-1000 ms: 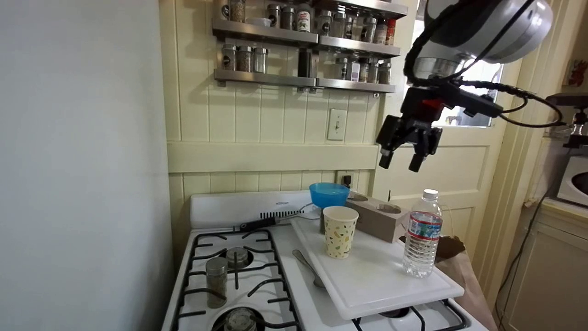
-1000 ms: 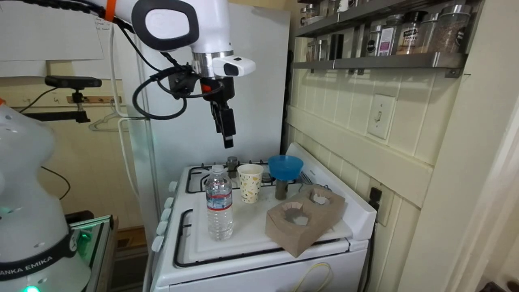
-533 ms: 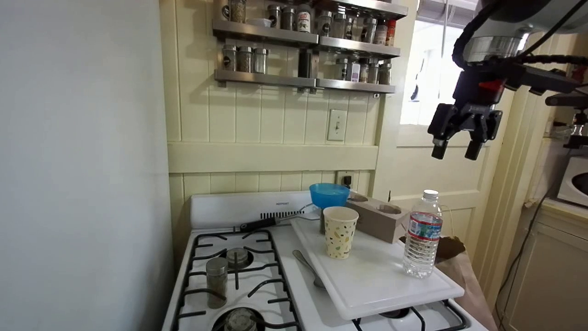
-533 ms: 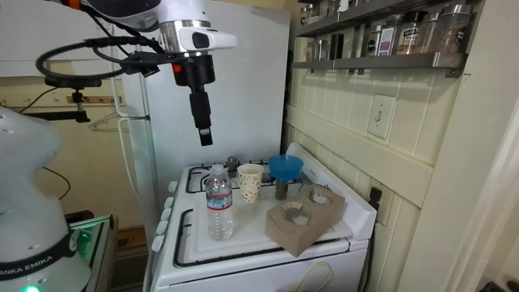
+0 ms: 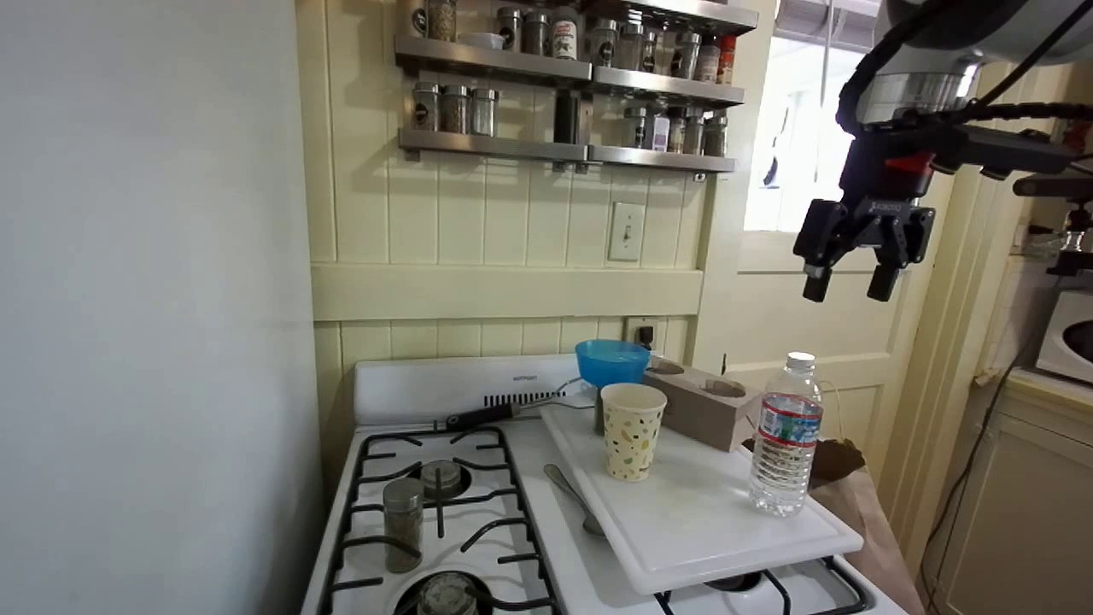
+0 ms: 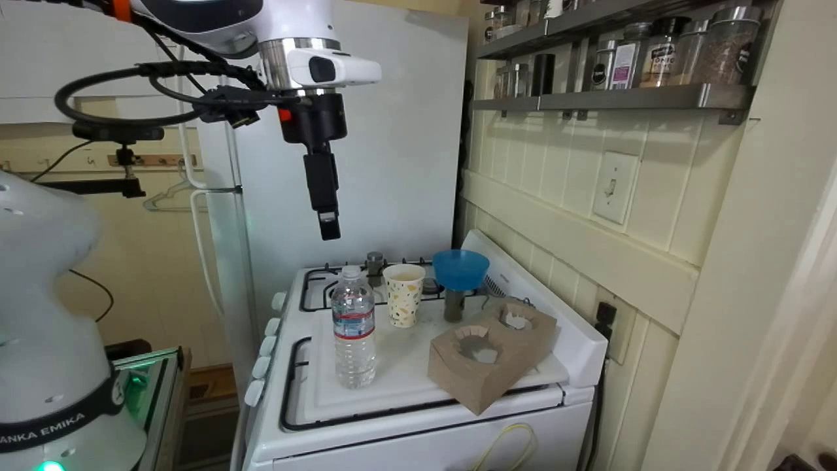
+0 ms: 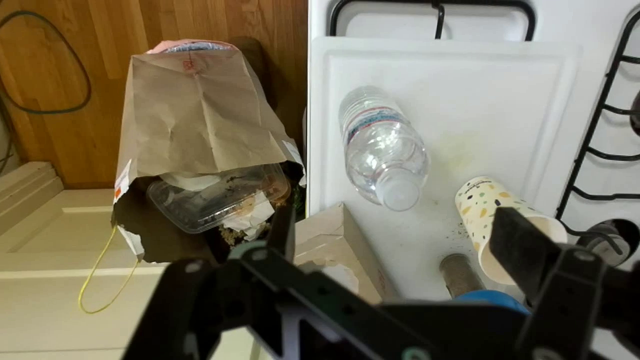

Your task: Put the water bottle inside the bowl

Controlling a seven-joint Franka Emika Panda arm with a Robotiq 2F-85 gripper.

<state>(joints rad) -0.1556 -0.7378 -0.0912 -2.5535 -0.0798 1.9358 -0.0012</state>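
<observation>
Going from left to right in an exterior view, we find the small round blue bowl (image 5: 611,365), probably plastic, at the far side; in both exterior views it seems to rest on a narrow greyish jar (image 6: 454,306). Slightly right and nearer stands the spotted cream paper cup (image 5: 632,436). Farther right and nearer, the clear plastic water bottle (image 5: 788,436) stands upright on the white plastic board (image 5: 683,530), well apart from the bowl. Higher, and a little to the bottle's right, hangs the black two-fingered gripper (image 5: 850,286); its fingers are wide apart and hold nothing. We judge that the reach for the bottle is in hand. Next, we think, the gripper should centre over the bottle, descend around its neck and grip.
</observation>
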